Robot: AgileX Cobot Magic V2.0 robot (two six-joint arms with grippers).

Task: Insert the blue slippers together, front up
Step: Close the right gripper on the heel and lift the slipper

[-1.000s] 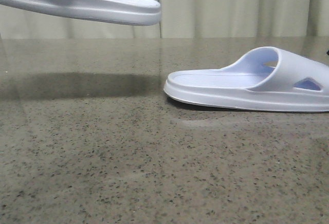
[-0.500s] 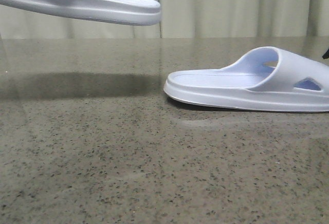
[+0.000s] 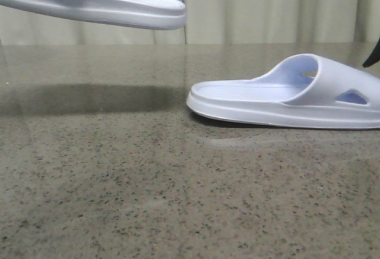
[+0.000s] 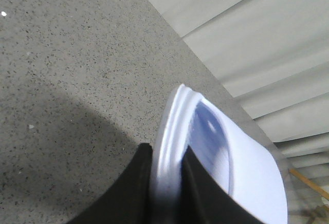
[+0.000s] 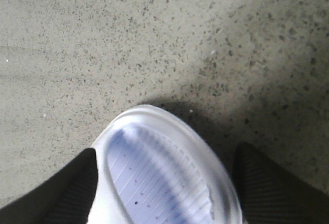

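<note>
Pale curtains (image 3: pixel 267 6) hung behind a speckled stone table (image 3: pixel 148 199) that filled the front view. One blue slipper (image 3: pixel 95 3) was held in the air at the upper left, well above the table, its end pointing toward the middle. In the left wrist view the left gripper (image 4: pixel 167 188) was clamped on the edge of that raised slipper's sole, one dark finger on each side of the rim. The other blue slipper (image 3: pixel 288 95) lay flat on the table to the right, strap toward the right edge. In the right wrist view the right gripper (image 5: pixel 164 183) had its two dark fingers on either side of the lying slipper's end, with both pads against the foam, so it was closed and gripping.

The step in hand looked like securing the second slipper while the first waited aloft. Next, the right fingers would need to lift the slipper and bring both soles into line so one could slide into the other's strap.
</note>
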